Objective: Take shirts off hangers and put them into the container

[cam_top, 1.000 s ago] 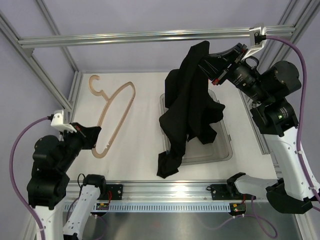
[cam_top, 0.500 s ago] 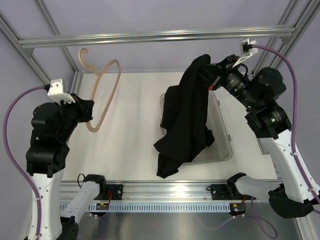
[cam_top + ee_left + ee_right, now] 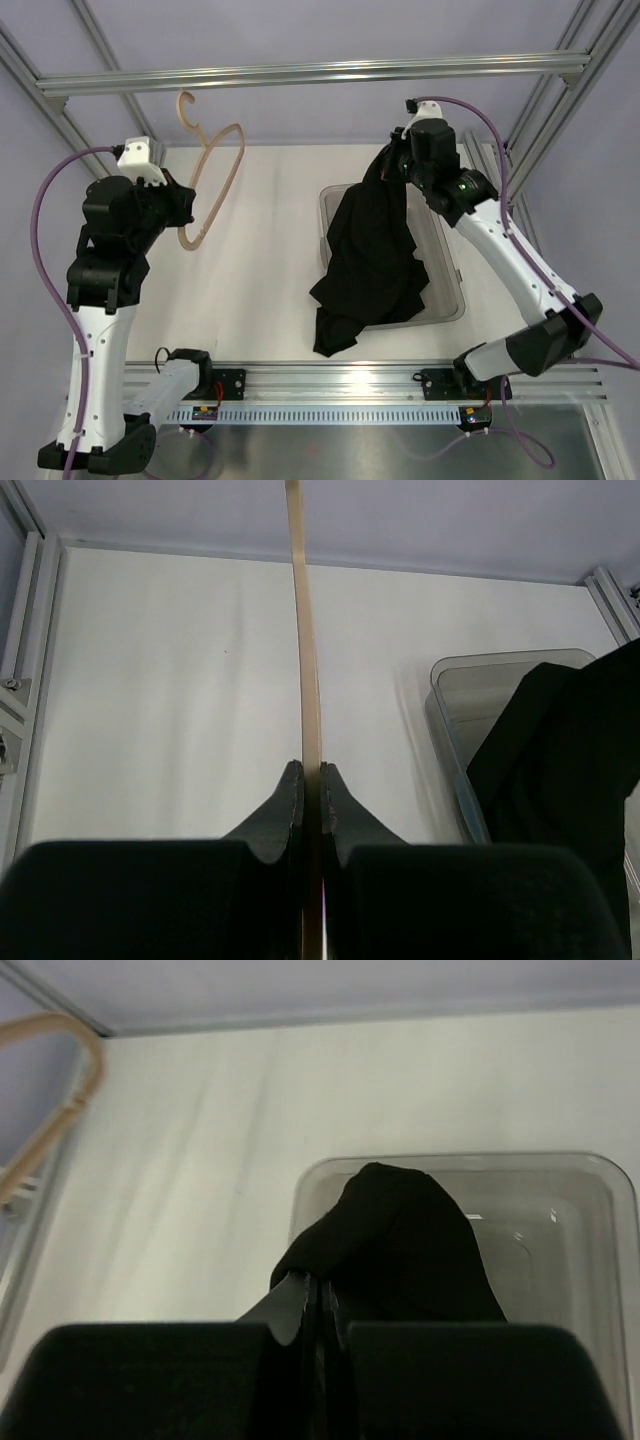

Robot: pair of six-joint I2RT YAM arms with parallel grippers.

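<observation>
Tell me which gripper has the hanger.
The left gripper, shut on the tan hanger held up off the table; the right gripper pinches the black shirt instead.

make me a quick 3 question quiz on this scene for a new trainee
1. True or false: the hanger lies flat on the table.
2. What does the right gripper hold? A) the hanger B) the black shirt C) nothing
3. Fill in: part of the shirt hangs over the near rim of the ______ and onto the table.

Key
1. False. The left gripper is shut on its thin wooden edge and holds it up off the table.
2. B. It pinches the shirt's top above the container.
3. container. A bottom corner of the fabric spills out toward the arm bases.
</observation>
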